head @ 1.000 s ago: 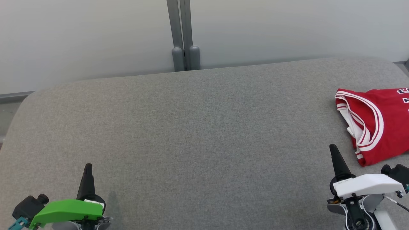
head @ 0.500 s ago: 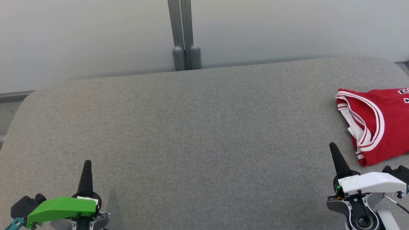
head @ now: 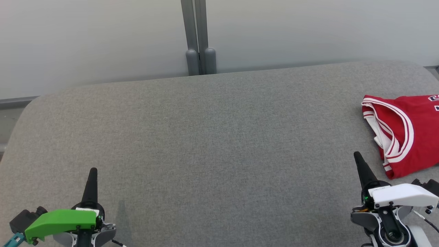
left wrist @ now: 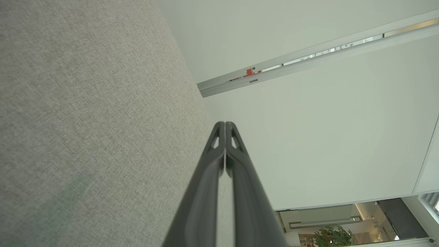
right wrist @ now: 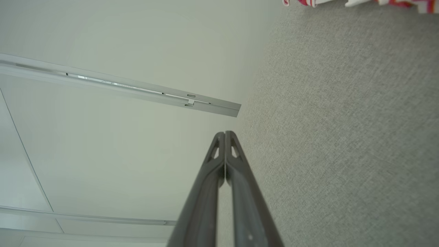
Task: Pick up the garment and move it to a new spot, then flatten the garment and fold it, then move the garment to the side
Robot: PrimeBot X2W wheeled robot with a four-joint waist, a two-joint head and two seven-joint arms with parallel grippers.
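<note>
In the head view, the garment (head: 408, 133) is seen lying compactly at the right edge of the frame on the grey surface (head: 205, 137), partly cut off. Folding and moving aside are therefore judged done, and the left gripper (head: 93, 170) at lower left and the right gripper (head: 357, 154) at lower right are held clear of it. In the left wrist view, the fingers are shown pressed together on nothing. In the right wrist view, the fingers are likewise closed and empty, a strip of garment is glimpsed at the upper right, and little is judged left.
</note>
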